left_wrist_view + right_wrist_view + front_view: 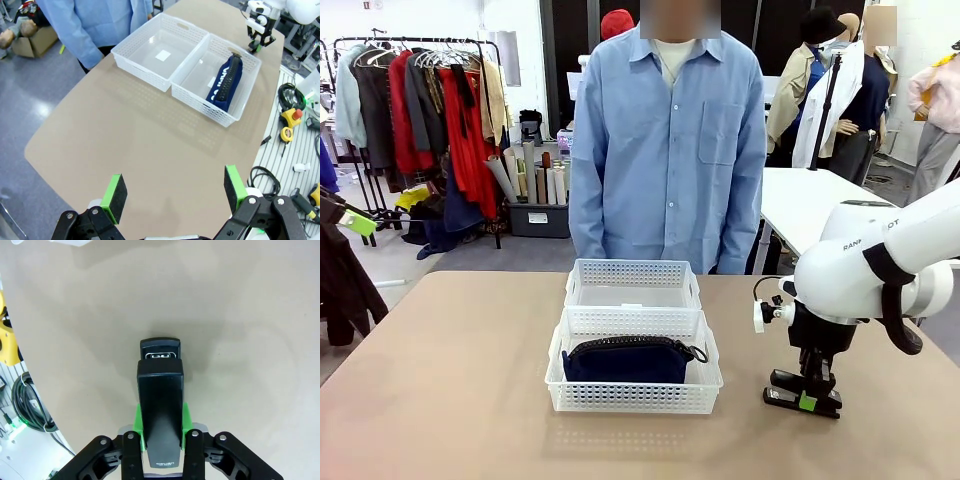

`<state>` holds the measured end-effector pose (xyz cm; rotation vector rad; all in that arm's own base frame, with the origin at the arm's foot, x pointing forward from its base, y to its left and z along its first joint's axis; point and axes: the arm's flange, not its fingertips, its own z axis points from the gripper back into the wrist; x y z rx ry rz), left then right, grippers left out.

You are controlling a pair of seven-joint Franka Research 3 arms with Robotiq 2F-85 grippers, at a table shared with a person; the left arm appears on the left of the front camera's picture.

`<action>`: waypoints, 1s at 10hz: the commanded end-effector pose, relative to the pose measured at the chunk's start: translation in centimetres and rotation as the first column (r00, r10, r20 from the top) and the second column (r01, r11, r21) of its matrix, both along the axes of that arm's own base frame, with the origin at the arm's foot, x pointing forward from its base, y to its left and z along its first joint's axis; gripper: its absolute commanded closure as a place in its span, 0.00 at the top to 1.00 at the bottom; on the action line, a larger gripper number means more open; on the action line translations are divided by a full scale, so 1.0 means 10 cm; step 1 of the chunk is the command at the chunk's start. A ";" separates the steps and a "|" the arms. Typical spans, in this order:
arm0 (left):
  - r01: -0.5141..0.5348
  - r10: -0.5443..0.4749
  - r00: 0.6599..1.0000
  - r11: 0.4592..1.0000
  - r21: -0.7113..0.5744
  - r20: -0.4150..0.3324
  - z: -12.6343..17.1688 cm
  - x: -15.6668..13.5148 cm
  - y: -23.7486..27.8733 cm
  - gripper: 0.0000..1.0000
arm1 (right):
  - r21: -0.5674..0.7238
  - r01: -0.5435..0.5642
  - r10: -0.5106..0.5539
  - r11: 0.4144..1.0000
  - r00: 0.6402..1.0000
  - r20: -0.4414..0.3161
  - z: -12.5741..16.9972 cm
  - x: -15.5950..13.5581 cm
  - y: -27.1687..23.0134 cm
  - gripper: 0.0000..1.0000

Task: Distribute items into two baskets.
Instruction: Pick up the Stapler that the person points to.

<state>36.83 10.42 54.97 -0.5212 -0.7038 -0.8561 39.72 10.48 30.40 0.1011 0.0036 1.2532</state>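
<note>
Spanning the room's foreground: tan bench [440, 400], clothes rack [430, 100] and a blue-shirted person behind | stapler [160, 390] flat on bench, right of nearer basket [630, 398], long axis along the fingers, nose away from wrist | pouch [625, 360] lengthwise across nearer basket | stapler's rear print unreadable | right end effector [161, 426] clamped on stapler; left end effector [175, 192] wide.

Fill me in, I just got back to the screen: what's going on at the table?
The right claw is shut on the black stapler, which lies on the table to the right of the baskets. The navy pouch already sits in the near basket; the far basket is empty. The left claw hangs open above the table, holding nothing. The person stands at the far side.
</note>
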 end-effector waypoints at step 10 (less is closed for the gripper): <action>0.009 -0.009 1.000 1.000 -0.017 0.012 0.00 0.00 0.00 1.00 | -0.046 0.290 -0.276 0.956 0.940 0.202 1.33 -0.10 -0.86 0.00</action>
